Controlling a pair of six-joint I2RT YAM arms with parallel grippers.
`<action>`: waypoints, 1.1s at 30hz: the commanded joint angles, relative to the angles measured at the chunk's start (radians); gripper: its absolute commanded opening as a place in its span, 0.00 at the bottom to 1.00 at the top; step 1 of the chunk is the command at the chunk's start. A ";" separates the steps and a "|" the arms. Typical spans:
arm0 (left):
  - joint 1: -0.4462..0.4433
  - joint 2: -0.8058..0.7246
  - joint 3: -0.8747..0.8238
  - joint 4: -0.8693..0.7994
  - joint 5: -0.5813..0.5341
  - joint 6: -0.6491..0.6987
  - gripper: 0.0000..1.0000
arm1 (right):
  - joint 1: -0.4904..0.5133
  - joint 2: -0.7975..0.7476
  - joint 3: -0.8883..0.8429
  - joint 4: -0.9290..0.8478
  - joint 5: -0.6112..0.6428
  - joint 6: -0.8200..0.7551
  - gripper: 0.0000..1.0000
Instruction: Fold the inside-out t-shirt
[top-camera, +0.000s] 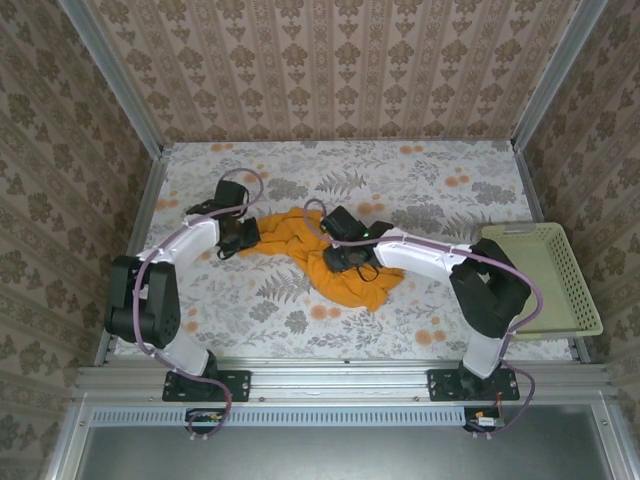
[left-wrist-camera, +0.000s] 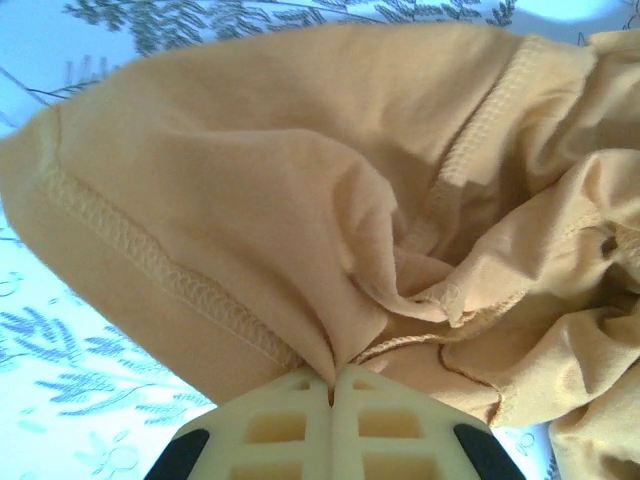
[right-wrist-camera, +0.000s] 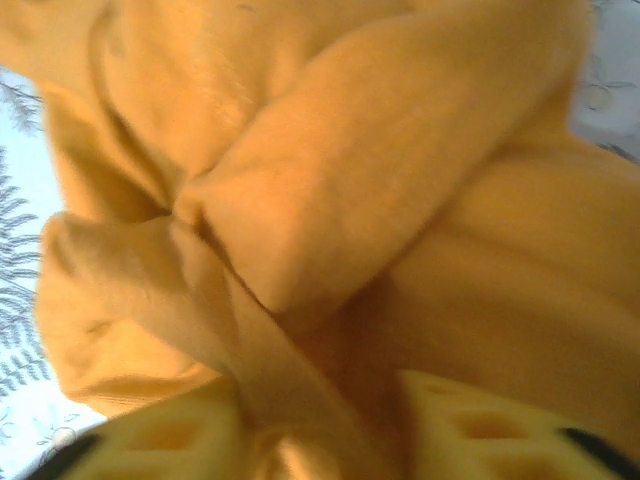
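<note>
The left arm (top-camera: 185, 242) and right arm (top-camera: 420, 255) were white-shelled with black joints, trailed looping mauve cables (top-camera: 540, 295), rose from black base plates (top-camera: 207, 385) bolted on the metal rail (top-camera: 340, 376), and ended in cream lattice fingers (left-wrist-camera: 285, 432).

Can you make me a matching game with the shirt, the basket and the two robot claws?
1 t-shirt
2 basket
3 left gripper
4 right gripper

A pale, at the right edge of the table
B jaws pressed together, pinching cloth
C orange, crumpled mid-table
D jaws apart, cloth bunched between them

Pairs: 1-C, 2-A, 3-B, 4-D
</note>
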 joint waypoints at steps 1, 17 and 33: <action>0.046 -0.068 0.113 -0.111 -0.015 0.046 0.00 | -0.037 -0.126 0.023 -0.079 0.091 -0.043 0.15; 0.333 -0.421 0.557 -0.246 0.011 0.071 0.00 | -0.482 -0.679 0.176 -0.218 -0.059 -0.012 0.00; 0.321 -0.569 0.450 -0.019 0.260 0.095 0.00 | -0.511 -0.688 0.169 -0.128 -0.217 0.095 0.00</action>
